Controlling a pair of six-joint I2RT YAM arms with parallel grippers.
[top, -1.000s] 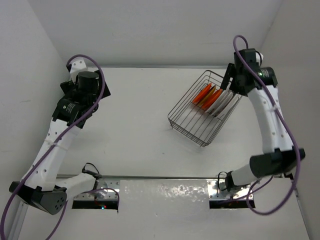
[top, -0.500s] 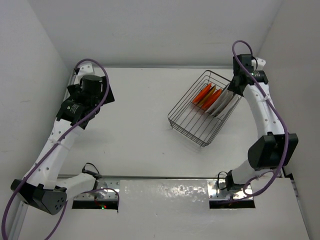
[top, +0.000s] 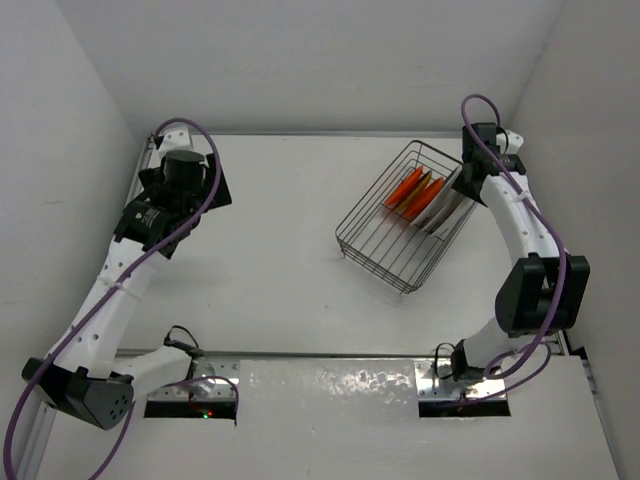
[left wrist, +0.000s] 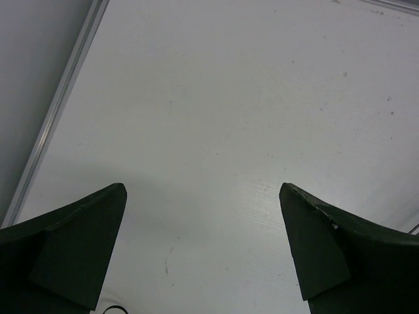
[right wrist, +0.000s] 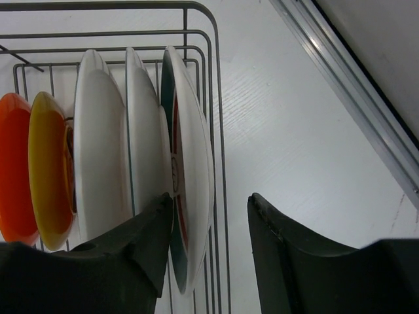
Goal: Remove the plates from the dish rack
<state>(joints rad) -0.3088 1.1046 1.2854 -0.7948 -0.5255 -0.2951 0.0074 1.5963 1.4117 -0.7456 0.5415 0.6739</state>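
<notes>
The dish rack [top: 385,245], a dark wire basket, sits at the back right of the table. Several plates stand on edge in it: two orange ones [top: 407,186] and white ones [top: 444,206]. In the right wrist view the end plate [right wrist: 194,150], white with a green rim, stands against the rack's end wires [right wrist: 216,78], beside two white plates [right wrist: 98,144] and the orange ones [right wrist: 19,170]. My right gripper [right wrist: 209,196] is closing and straddles that end plate and the end wires; its left finger touches the plate's face, its right finger stands apart. My left gripper [left wrist: 201,186] hangs wide open over bare table.
A metal rail [right wrist: 347,85] runs along the table edge just right of the rack, with the side wall behind it. Another rail [left wrist: 59,111] borders the table's left edge near my left gripper [top: 190,190]. White walls close the table on three sides.
My right gripper has come down onto the rack's far end and its jaws have narrowed around the end plate. The left arm shifted slightly downward.
</notes>
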